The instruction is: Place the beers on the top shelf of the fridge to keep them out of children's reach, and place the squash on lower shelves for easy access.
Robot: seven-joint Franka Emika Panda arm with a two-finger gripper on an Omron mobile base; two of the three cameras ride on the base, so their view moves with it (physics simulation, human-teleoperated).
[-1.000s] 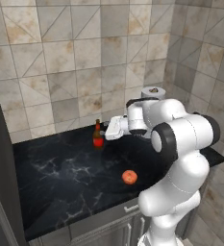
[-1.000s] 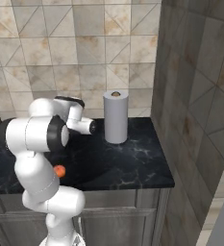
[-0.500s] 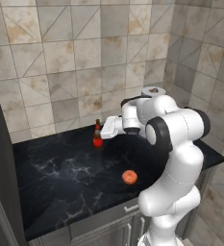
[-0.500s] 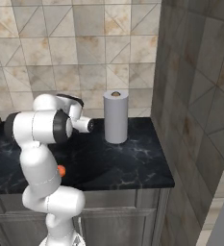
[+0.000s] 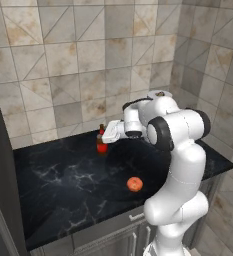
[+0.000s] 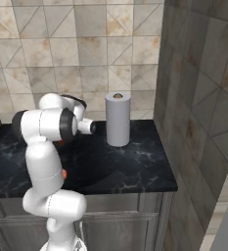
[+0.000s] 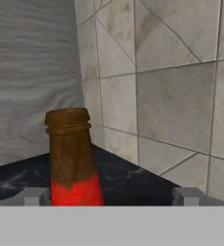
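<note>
Your gripper [image 7: 111,197] is wide open at the brown bottle [image 7: 71,158], which stands upright near the left finger [image 7: 35,196] (neck between the tips, not gripped). The bottle sits on the black counter [image 5: 63,185] by the tiled wall; squash [image 5: 134,184] lies near the front edge.

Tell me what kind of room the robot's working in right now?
It looks like a kitchen: a black marble-look counter over grey cabinets, a tiled wall behind, a paper towel roll standing on the counter, plus a beer bottle and a squash.
</note>
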